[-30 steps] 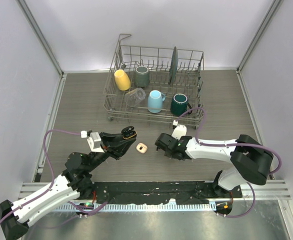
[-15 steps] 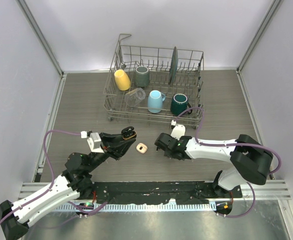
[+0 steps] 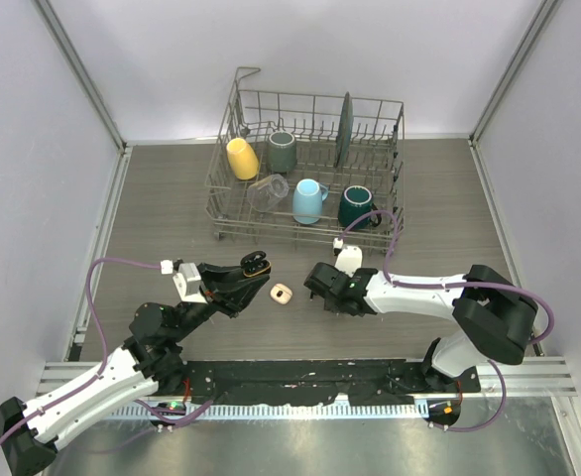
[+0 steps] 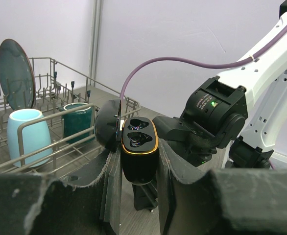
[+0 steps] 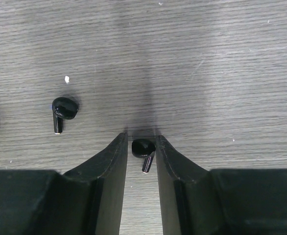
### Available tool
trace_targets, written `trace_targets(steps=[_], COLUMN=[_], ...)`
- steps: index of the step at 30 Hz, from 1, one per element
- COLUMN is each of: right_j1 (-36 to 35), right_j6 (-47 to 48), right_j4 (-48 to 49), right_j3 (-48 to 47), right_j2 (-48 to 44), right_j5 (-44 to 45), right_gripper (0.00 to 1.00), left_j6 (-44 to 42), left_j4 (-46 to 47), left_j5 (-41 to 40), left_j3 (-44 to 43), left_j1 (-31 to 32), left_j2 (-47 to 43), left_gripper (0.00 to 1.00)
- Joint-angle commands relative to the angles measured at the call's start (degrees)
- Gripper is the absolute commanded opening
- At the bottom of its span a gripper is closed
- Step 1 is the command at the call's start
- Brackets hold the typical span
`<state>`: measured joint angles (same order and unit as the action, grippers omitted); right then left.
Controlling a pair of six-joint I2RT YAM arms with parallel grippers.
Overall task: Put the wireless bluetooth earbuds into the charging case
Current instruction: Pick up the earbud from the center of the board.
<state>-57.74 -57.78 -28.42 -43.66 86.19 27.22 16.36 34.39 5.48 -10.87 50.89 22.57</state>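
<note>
The worktop (image 3: 152, 198) carries a dish rack (image 3: 310, 96) along its far edge.

The left end effector (image 4: 138, 166) is clamped on the charging case (image 4: 139, 152). It holds the case clear of the worktop, left of centre and toward the near edge, with the lid open and both sockets empty.

The right end effector (image 5: 140, 139) is down at the worktop near mid-width, toward the near edge. It is narrowly spread around one black earbud (image 5: 142, 147), with a thin gap on one side. A second black earbud (image 5: 62, 110) lies nearby, apart.

Handling (assessment): the earbuds are very light, rigid and glossy, so likely to slip or flick away. Grip across the bulb, not the stem, with low force.
</note>
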Motion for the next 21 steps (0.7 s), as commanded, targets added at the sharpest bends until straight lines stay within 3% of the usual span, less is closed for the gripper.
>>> trace_targets(steps=[1,14,17,21], right_j1=[0.08,-0.01,-0.45,-1.5], right_j6=[0.12,0.47,2.49,4.51], right_j4=[0.57,0.12,0.65,2.31], right_j3=[0.94,0.86,0.77,1.12], right_j2=[2.58,0.82,-2.6,-9.63], right_j5=[-1.47,-0.42,0.72,3.44], right_gripper=[0.33,0.17,0.09,0.07], left_j6=[0.34,0.52,0.6,0.6], left_j4=[1.29,1.64,1.56,1.73], left_j5=[-0.99,-0.73,-0.82,-1.17], left_j3=[0.06,-0.02,-0.02,-0.11], left_j1=[0.17,0.17,0.08,0.17], left_j2=[-0.33,0.11,0.2,0.37], left_gripper=[0.0,0.0,0.0,0.0])
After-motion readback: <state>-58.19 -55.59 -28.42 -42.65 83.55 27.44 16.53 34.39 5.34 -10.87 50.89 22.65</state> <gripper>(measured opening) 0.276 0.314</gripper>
